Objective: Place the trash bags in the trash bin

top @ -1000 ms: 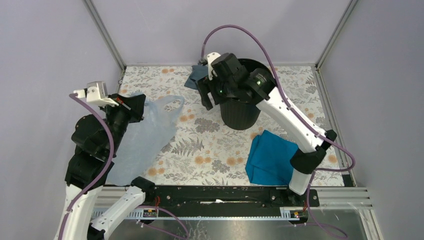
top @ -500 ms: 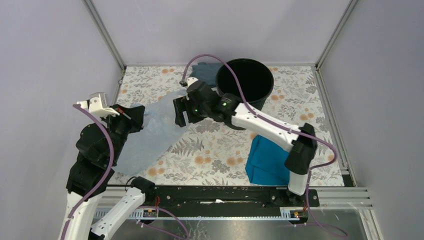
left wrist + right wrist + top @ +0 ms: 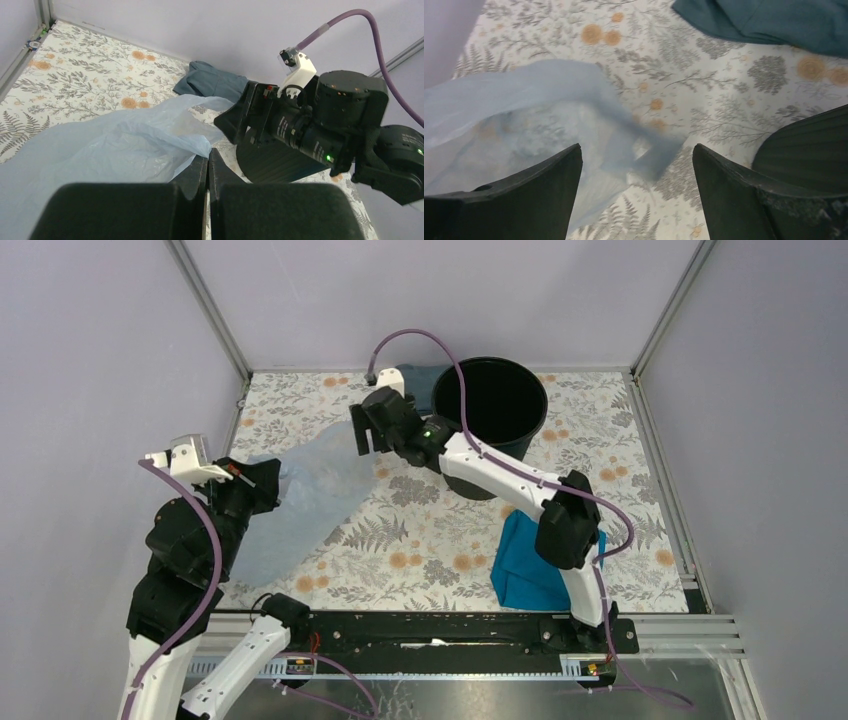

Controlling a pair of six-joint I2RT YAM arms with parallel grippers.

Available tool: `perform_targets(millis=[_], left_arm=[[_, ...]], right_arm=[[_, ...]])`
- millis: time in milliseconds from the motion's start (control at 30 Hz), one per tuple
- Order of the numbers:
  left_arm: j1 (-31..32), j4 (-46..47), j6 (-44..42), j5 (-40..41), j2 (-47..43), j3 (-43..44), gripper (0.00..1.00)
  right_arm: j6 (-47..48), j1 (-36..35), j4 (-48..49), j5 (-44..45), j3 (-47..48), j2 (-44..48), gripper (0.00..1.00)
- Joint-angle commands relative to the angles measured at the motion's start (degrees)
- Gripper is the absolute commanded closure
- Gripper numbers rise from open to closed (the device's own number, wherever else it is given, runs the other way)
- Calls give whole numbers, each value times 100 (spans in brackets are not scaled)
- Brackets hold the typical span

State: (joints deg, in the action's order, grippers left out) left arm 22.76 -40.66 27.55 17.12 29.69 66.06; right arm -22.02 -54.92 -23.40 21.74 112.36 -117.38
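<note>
The trash bag (image 3: 300, 508) hangs from the left gripper over the table's (image 3: 420, 540) left side. The trash bin (image 3: 490, 400) stands at the back centre, with a crumpled cloth (image 3: 416, 381) just beside it on the left and a folded cloth (image 3: 526, 562) in front of it.

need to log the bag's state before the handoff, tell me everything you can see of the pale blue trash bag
The trash bag is thin, translucent pale blue film, wrinkled and glossy, hanging from the left gripper over the left of the floral table, outside the black bin. The left gripper is shut on one edge. Its far end bunches into a loose flap below the open right gripper, which does not hold it.
</note>
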Motion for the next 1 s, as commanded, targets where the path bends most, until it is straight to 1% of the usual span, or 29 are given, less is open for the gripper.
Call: perform_targets(millis=[0,67,133,167,200,233,267,300,333,400,433,467,567,633,700,800,867,967], left_arm=[[9,85,-122,160,-2,72,100],[8,93,-75,115,29,42,100],[9,100,-42,48,87,19,100],[9,99,-21,14,114,10,100],[9,96,5,-10,146,-2,100],[9,96,59,-32,184,5,100],[9,99,120,-75,231,15,100],[9,94,177,-132,275,26,100],[9,96,241,-216,339,48,100],[9,160,331,-503,514,79,100],[9,202,316,-646,679,121,100],[9,206,263,-778,833,201,100],[9,-25,25,-1188,1400,807,100],[9,-171,-21,-1556,1709,1087,100],[9,-187,18,-1931,1877,1182,100],[9,-160,181,-2080,1975,1150,100],[9,-122,293,-2073,1974,1065,100],[9,-86,404,-1994,1947,969,100]], right_arm=[[547,400,635,-316,-2,-94,13],[1037,443,1186,-600,-260,-117,13],[1276,506,1397,-626,-209,-238,14],[1344,566,1466,-836,-179,-286,17],[1362,641,1519,-1241,-157,-316,27],[1354,703,1537,-1659,-133,-327,45],[1327,728,1574,-2095,-161,-243,74],[1342,732,1700,-2584,-278,-118,87],[1397,735,1905,-3198,-499,56,92],[1394,728,2561,-4313,-1133,472,99],[1299,731,2999,-4724,-1410,677,100],[1229,728,3176,-5070,-1570,850,100],[1155,735,3265,-5831,-1736,1238,100],[1121,734,3401,-6116,-1913,1479,100],[1043,736,3631,-6150,-2139,1684,98],[704,734,4121,-6247,-2386,1818,95],[196,731,4769,-6414,-2647,1864,92],[-618,734,5721,-6409,-3091,1949,87]])
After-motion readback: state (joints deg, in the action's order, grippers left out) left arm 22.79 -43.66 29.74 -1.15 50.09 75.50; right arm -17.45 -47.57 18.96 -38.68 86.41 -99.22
